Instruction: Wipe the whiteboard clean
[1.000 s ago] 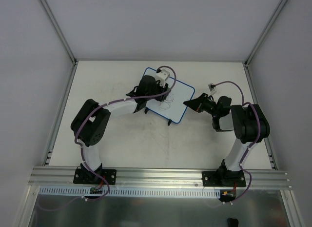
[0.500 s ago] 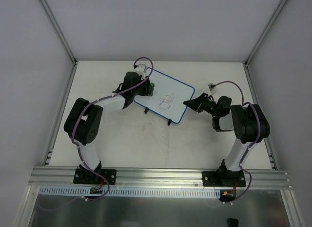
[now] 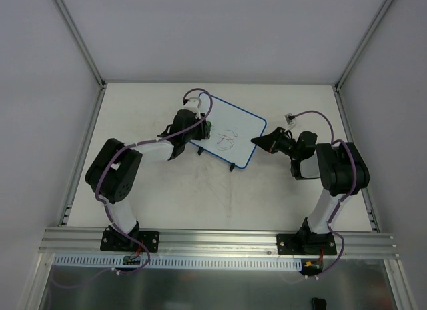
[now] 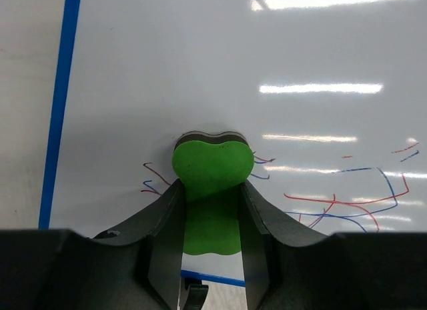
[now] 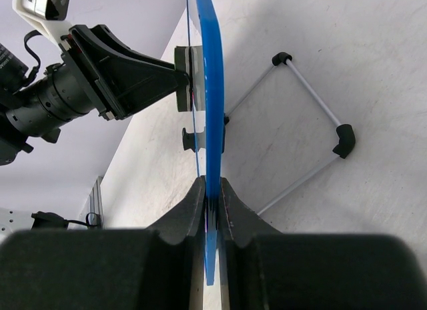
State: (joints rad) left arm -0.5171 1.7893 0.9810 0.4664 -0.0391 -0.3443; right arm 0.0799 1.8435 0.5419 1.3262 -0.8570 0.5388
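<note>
Since a second before, our left gripper (image 3: 202, 128) had swung off the upper middle of the whiteboard (image 3: 239, 125) and settled by the board's left edge in the overhead view, while the right arm and the board itself looked unchanged. We saw the whiteboard near the centre of the table (image 3: 200, 197), a little above and right of the middle of the frame, with a few thin scribbles (image 3: 227, 138) near its middle. From the left wrist, the two dark fingers (image 4: 163, 230) were pinching a green eraser (image 4: 212, 165), and its dark felt face was pressed against the white surface. Red and blue lines (image 4: 347, 203) lay at the lower right of that frame, with shorter strokes just beside the eraser on either side, and the blue frame (image 4: 60, 110) ran down the left. From the right wrist we saw the board edge-on as a blue strip through the middle of the frame, and the right gripper (image 5: 212, 187) was clamped on its near edge, one finger on each face. To the right of the strip, a thin wire stand (image 5: 313, 100) with black end caps rested on the table. At the upper left of that view, the left gripper held the eraser against the far face of the board.
</note>
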